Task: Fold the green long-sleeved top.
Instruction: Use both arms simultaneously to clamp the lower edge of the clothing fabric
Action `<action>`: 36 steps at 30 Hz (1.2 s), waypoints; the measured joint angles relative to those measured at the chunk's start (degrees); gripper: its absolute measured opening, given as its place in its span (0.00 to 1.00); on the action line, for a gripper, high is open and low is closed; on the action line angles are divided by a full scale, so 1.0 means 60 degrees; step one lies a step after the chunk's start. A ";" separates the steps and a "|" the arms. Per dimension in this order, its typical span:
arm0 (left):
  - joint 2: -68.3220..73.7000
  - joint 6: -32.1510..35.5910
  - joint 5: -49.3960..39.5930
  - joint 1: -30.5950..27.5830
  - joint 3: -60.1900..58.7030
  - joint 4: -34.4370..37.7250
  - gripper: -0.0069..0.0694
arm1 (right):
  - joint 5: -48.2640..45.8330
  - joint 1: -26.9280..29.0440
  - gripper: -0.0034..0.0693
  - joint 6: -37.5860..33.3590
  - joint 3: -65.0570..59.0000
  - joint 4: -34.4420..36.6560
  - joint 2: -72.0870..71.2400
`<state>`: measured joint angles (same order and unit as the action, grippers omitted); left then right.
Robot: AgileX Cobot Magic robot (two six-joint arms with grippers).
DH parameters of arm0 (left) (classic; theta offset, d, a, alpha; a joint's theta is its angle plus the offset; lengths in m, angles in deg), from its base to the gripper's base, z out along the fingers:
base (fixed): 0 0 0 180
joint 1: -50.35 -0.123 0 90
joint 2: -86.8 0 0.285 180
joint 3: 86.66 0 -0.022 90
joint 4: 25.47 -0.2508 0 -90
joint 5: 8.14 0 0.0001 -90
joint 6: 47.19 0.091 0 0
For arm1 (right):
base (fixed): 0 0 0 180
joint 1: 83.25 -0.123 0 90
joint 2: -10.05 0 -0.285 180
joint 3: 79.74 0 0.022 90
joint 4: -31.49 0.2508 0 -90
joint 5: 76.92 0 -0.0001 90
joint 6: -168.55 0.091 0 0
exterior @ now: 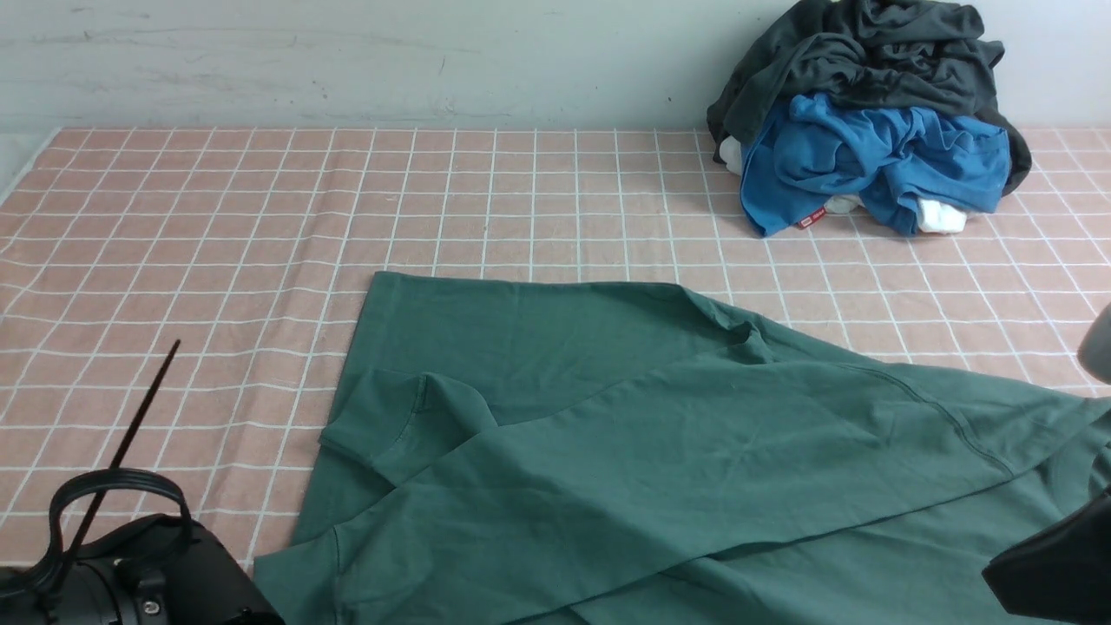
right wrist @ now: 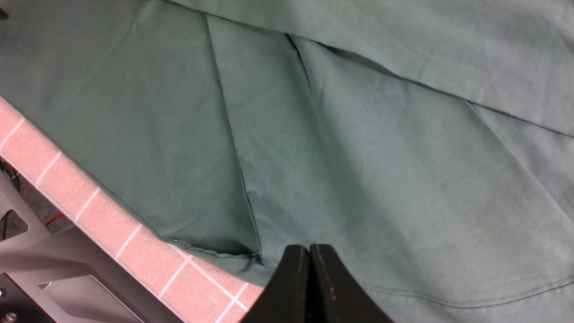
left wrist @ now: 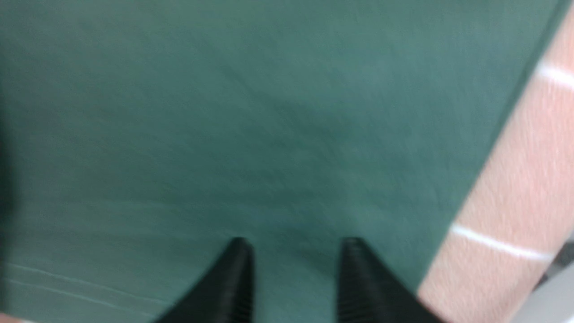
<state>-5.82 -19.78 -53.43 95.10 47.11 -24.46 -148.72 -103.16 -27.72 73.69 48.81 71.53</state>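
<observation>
Green long-sleeved top point(exterior: 660, 434) lies flat on checked desk point(exterior: 217, 243).
Dark green, sleeve folded diagonally across body, cuff at left.

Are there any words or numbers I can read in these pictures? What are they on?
Red tag on the blue garment: it has tiny white marks, too small to read.
The green long-sleeved top: no words or logo show.
Nothing else has writing.

Top point(exterior: 608, 417) lies spread on tablecloth point(exterior: 174, 217), lower centre to lower right of frame. Clothes pile point(exterior: 868, 121) sits upper right, behind the top, apart from it, against wall point(exterior: 347, 52). Left arm point(exterior: 130, 573) occupies lower-left corner.
</observation>
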 joint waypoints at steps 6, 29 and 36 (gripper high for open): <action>0.0000 -0.0012 -0.0892 0.0000 0.0584 0.0000 0.10 | 0.0000 0.0000 0.03 -0.0001 0.0000 0.0000 0.0000; -0.0109 -0.1171 0.0084 0.1776 -0.0549 -0.1754 0.75 | 0.0000 0.0000 0.03 -0.0044 0.0000 0.0000 0.0000; -0.0127 -0.2179 -0.0001 0.1776 -0.0524 -0.2517 0.78 | 0.0000 0.0000 0.03 -0.0071 0.0000 0.0000 0.0000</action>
<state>-6.58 -32.85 -53.44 105.76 43.96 -39.57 -148.72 -103.16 -28.14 73.69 48.81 71.53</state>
